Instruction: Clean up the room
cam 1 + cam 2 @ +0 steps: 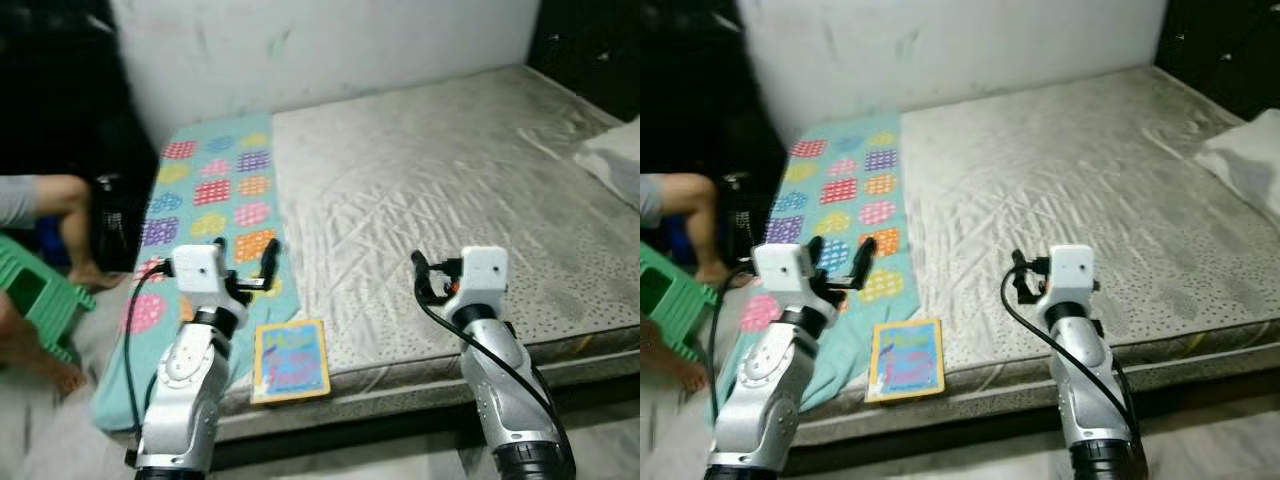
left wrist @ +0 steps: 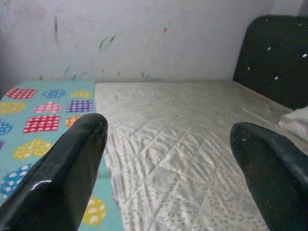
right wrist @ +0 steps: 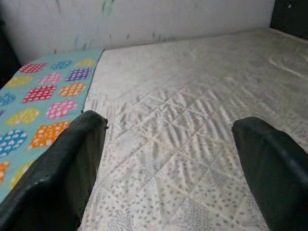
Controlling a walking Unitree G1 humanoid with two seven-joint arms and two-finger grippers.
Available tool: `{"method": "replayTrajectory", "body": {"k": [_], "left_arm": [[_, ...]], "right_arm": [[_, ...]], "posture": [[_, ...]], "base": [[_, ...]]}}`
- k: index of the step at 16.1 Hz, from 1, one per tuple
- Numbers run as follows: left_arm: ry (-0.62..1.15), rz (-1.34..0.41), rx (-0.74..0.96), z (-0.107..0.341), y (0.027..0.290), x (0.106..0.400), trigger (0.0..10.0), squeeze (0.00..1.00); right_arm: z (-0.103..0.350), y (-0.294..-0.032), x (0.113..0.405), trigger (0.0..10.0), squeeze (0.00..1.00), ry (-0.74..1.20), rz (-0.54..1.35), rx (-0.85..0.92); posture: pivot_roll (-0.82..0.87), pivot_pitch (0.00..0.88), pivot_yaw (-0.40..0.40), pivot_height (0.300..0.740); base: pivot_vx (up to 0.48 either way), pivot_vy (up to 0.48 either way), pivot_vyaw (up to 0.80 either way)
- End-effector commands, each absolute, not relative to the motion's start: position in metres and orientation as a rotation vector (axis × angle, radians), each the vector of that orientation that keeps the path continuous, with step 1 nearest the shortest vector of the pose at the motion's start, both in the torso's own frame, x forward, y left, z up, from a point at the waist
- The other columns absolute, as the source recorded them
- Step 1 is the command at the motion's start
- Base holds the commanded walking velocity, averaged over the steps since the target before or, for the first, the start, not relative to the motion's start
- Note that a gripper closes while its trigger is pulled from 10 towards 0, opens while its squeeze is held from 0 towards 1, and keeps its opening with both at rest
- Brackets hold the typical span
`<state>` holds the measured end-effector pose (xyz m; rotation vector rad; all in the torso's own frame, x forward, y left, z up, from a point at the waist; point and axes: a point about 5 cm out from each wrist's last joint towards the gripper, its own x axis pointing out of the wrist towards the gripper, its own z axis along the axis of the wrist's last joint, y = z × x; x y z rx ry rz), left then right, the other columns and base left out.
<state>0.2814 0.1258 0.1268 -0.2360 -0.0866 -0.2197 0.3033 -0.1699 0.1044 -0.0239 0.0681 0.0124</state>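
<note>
— While our left gripper hovers with its black fingers spread wide above the near edge of the patterned blanket, what do we hold?

— Nothing; only mattress and blanket show between the fingers in the left wrist view. Our right gripper is spread just as wide and empty, above the bare quilted mattress near its front edge, though from the head its fingers are mostly hidden behind the white wrist block.

— And the thing to tidy?

— We see a picture book lying flat at the mattress's front edge, just beside the blanket, below and a little right of our left gripper, apart from it. Its cover is too blurred to read.

— Farther out?

— A pale pillow is cut off at the right edge. At the left, a person's leg and a green plastic stool are only partly in view, blurred.
</note>
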Motion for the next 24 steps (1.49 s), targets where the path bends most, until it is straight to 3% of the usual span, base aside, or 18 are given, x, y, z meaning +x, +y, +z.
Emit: {"method": "replayTrajectory", "body": {"k": [1, 14, 20, 24], "left_arm": [[-0.102, -0.214, -0.222, 0.130, 0.131, 0.282, 10.0, 0.00], [-0.094, -0.241, -0.219, 0.131, 0.128, 0.285, 10.0, 0.00], [-0.091, -0.197, -0.137, 0.127, 0.135, 0.286, 10.0, 0.00], [-0.091, -0.217, -0.113, 0.130, 0.133, 0.294, 10.0, 0.00]], "right_arm": [[0.109, -0.165, 0.306, 10.0, 0.00, 0.049, 0.023, -0.026], [0.107, -0.171, 0.300, 10.0, 0.00, 0.035, -0.001, -0.013], [0.114, -0.170, 0.300, 10.0, 0.00, -0.040, 0.033, -0.002], [0.119, -0.169, 0.301, 10.0, 0.00, -0.093, 0.016, 0.016]], "posture": [[-0.28, 0.000, 0.153, 0.740], [-0.29, 0.000, 0.180, 0.740], [-0.27, 0.000, 0.174, 0.740], [-0.29, 0.000, 0.249, 0.740]], "base": [[0.000, 0.000, 0.00], [0.377, 0.000, 0.00], [0.000, 0.000, 0.00], [0.000, 0.000, 0.00]]}}
